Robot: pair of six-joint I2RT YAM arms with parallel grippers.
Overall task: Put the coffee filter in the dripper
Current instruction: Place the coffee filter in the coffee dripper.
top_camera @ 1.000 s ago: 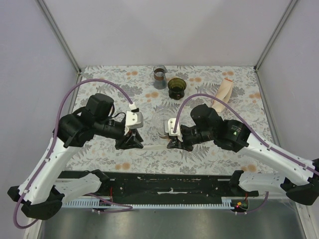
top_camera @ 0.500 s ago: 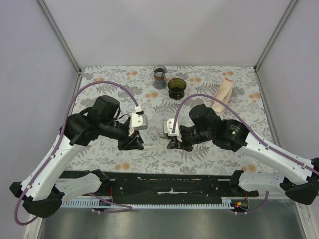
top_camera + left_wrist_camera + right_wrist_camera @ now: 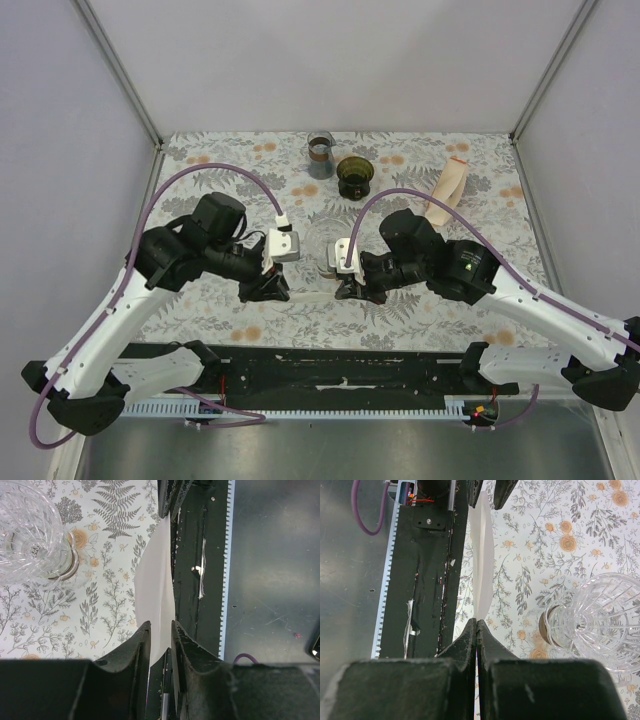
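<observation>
Starting wide: both arms are high over the near edge of the table (image 3: 480, 170), tips facing each other

Glass dripper (image 3: 322, 245) stands just behind the two tips. Dripper (image 3: 354, 177) is upright, with nothing visible in it

Right gripper (image 3: 477, 625) is clenched on one end of the filter (image 3: 484, 555), pads flat with the paper between them. Left gripper (image 3: 160, 630) straddles the other end with its jaws a narrow gap apart. The paper sits in that gap, so it's not pinching as far as I can see

The filter is flattened and edge-on, spanning tip to tip beside the black base plate (image 3: 330, 365)

Risks, my read:
- the paper is thin, so if the left closes and the arms pull apart or twist out of sync, it creases or tears
- a one-sided hold lets it flop or slip during the carry
- swinging toward the dripper could clip it
- a flat filter won't seat, so it needs opening into a cone or it perches on the rim and tips out
</observation>
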